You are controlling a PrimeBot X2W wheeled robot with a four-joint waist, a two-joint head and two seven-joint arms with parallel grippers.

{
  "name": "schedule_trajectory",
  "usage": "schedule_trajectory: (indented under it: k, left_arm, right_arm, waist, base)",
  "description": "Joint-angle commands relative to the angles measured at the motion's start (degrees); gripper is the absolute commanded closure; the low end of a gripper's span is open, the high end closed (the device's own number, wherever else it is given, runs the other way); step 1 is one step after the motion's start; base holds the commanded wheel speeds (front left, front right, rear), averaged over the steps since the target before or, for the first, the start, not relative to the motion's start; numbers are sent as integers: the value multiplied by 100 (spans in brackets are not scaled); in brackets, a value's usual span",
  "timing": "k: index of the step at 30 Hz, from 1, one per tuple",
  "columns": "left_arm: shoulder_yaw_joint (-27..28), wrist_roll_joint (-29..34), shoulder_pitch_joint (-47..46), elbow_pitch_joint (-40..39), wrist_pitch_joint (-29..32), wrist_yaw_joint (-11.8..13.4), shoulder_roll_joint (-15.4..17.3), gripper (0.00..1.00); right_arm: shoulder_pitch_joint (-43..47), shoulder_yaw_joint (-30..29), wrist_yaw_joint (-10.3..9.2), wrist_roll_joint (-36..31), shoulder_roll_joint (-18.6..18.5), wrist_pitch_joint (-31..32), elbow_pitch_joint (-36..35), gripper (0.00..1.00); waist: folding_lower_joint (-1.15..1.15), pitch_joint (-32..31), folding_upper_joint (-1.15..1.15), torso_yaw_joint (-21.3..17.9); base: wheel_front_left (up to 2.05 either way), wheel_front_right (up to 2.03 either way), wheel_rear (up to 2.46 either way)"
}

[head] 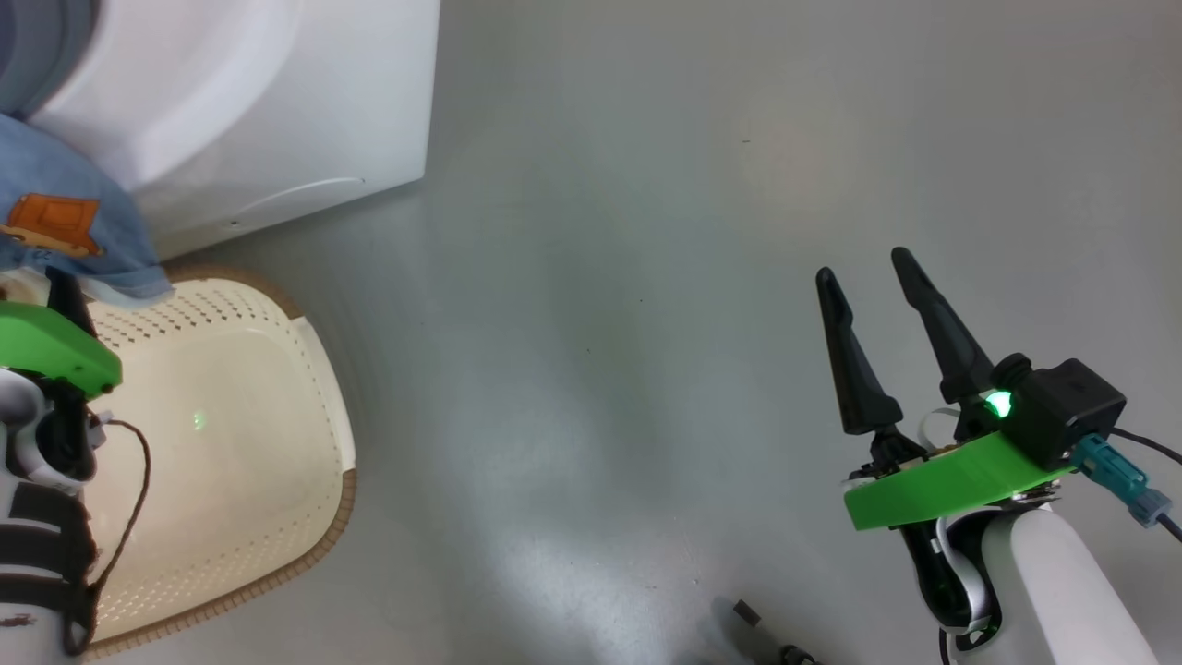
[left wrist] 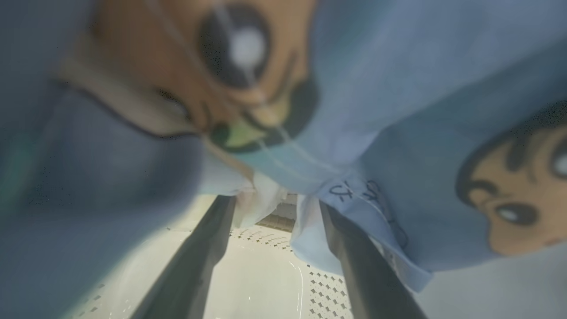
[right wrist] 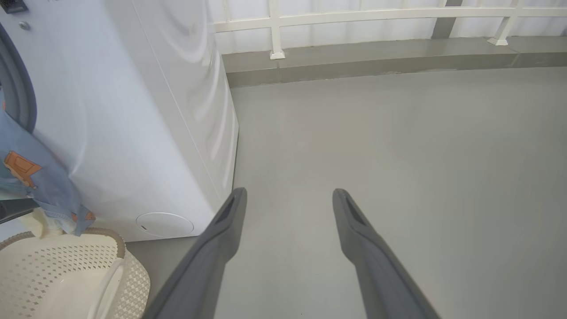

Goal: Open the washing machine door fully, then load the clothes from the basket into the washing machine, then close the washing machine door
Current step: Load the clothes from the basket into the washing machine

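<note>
Hanging over the left end effector (left wrist: 274, 212) at the far left of the head view are the clothes (head: 65, 222) - light blue, orange patch, cartoon faces up close in the left wrist view. Its two fingers stand apart, with cloth draped across the tips and the pale base of the basket (head: 240, 416) visible through the gap. Whether anything is actually pinched, cannot tell. The basket sits just below and right of the bundle and looks emptied. The washing machine (head: 259, 92) fills the upper left, and its grey gasket edge is right behind the cloth. In the right wrist view the cloth's long axis runs down from that gasket toward the basket rim. So the drum looks to lie up and left of the left end effector - a short push in, I'd judge. Bare floor (head: 646, 277) fills the middle. At lower right, the right end effector (head: 862, 264) has its fingers spread and empty, well apart from everything, so the left arm is clearly nearer.
</note>
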Motion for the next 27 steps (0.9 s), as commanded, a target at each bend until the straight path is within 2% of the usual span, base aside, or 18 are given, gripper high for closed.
schedule_trajectory:
  k: [1,2,3,4,5,6,16,27]
  left_arm:
    - [140,-54,-64,-12,-64,-26,277,0]
    - [135,-58,-89,35,-74,-43,283,0]
    - [132,-62,-114,76,-88,-53,283,6]
    - [139,-72,-137,114,-120,-54,280,33]
    - [135,-75,-153,155,-136,-58,278,76]
    - [129,-80,-165,196,-141,-71,275,100]
    - [76,-150,-229,518,-131,-236,219,100]
    - [-202,-59,-306,520,178,-355,41,100]
  right_arm:
    - [-40,154,25,91,-16,-63,-100,0]
    - [-53,170,25,99,-14,-67,-89,0]
    - [-64,181,25,104,-13,-70,-78,0]
    - [-74,188,25,109,-12,-75,-67,0]
    - [-81,194,25,113,-11,-80,-57,0]
    - [-87,200,25,121,-9,-85,-48,0]
    - [-67,149,25,114,-4,-93,-10,0]
    - [24,27,25,49,-23,6,-84,0]
  waist:
    - [0,-4,0,-2]
    - [0,-5,0,-4]
    - [0,-7,0,-4]
    - [0,-11,0,-3]
    - [0,-16,0,-4]
    - [0,-21,0,-5]
    - [0,-111,0,73]
    - [0,-361,0,445]
  base:
    - [0,0,0]
    - [0,0,0]
    - [0,0,0]
    - [0,0,0]
    - [0,0,0]
    - [0,0,0]
    - [0,0,0]
    - [0,0,0]
